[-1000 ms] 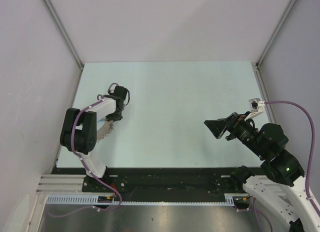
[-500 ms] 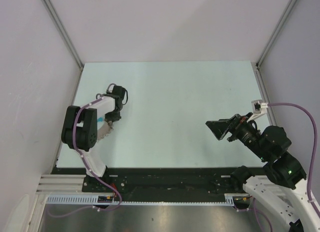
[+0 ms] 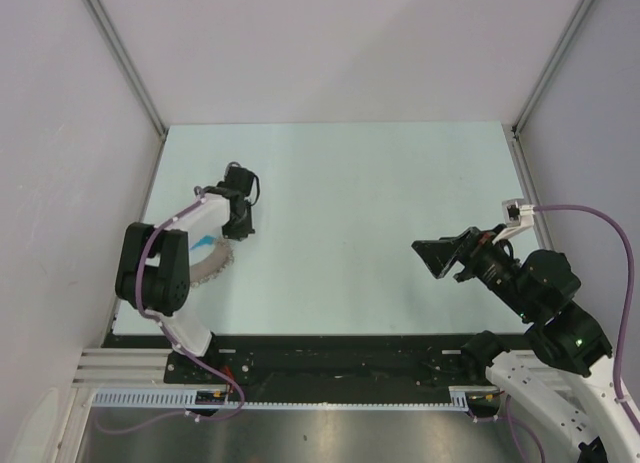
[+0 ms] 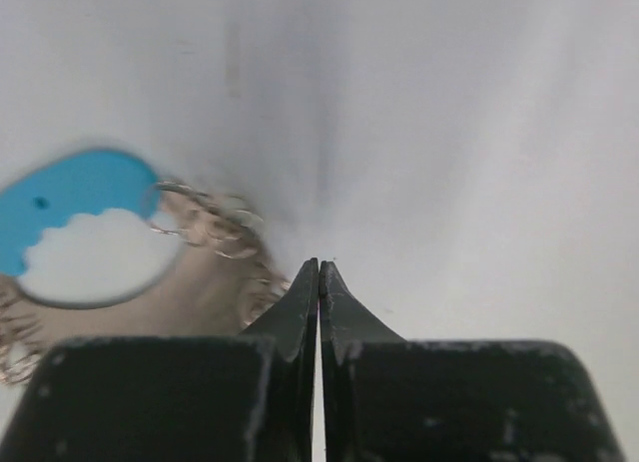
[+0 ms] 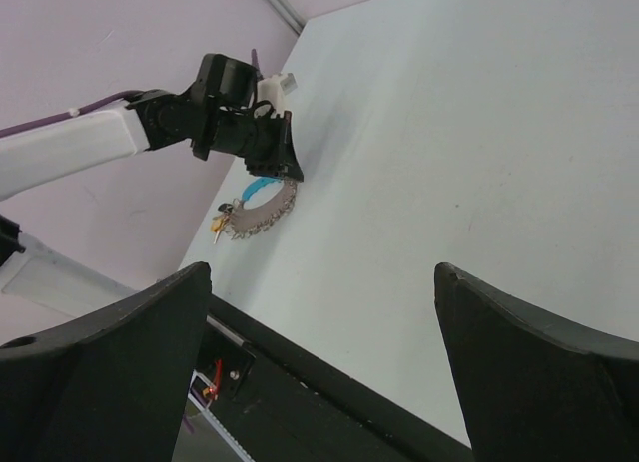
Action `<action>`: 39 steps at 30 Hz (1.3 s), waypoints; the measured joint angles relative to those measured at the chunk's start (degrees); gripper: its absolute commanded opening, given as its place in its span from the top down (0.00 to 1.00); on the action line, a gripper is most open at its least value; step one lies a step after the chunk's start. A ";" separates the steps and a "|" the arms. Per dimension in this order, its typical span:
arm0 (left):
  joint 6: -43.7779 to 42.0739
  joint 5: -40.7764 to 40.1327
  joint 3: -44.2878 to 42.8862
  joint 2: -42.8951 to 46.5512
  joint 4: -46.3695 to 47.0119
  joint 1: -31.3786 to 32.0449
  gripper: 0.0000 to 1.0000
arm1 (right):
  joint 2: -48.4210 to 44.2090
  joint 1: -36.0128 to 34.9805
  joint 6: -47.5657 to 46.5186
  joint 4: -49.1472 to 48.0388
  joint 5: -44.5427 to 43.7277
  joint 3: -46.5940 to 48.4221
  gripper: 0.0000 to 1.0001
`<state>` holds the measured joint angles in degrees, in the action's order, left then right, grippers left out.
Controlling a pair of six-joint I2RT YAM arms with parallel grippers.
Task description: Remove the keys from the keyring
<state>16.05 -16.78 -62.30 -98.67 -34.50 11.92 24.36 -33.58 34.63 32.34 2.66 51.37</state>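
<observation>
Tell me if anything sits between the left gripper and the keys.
The blue strap and the brown fringed band do. The left gripper, jaws shut, sits just beside the blue strap; the keys lie on the strap's far side.

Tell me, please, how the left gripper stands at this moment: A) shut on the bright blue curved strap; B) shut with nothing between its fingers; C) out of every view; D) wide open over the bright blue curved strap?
B: in the left wrist view the left gripper has its fingers pressed together, empty, with the bright blue curved strap lying off to its side.
</observation>
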 measured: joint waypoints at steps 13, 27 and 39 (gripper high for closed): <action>2.91 11.08 -0.85 6.69 2.73 10.08 0.62 | 3.69 -0.11 1.38 -5.51 1.03 -12.07 0.08; 7.04 -12.02 -1.36 1.36 -1.84 2.84 0.48 | 1.88 -1.14 3.13 -10.49 1.36 -12.68 0.09; 8.98 -14.67 -1.36 -2.67 -3.98 2.95 0.55 | -0.81 -1.16 2.84 -10.23 0.83 -12.70 0.09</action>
<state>25.04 -31.44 -63.66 -101.34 -38.48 14.87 23.55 -34.74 37.47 22.11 3.49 38.68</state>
